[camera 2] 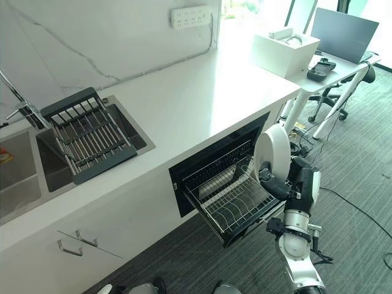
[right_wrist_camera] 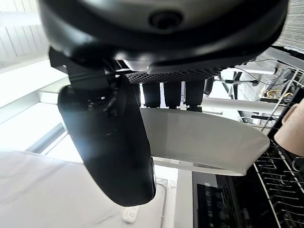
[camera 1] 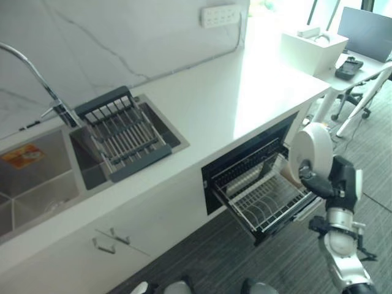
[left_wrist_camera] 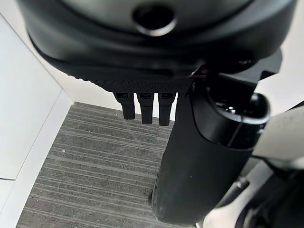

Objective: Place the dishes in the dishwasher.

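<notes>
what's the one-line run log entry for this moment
stage: plate to rack | right hand: shut on white plate, upright above pulled-out dishwasher rack | left hand: hangs over floor, holds nothing | plate: not yet slotted

**Plate at the open rack**

White round plate (camera 1: 311,151), plain, held upright on edge just above the right end of the pulled-out rack (camera 1: 264,202). Rim pinched at its lower edge. Rack is silvery wire, drawn out of the dishwasher (camera 2: 215,160) under the counter. A pale cup-like dish (right_wrist_camera: 290,134) sits in the rack near the plate; kind unclear.
</notes>
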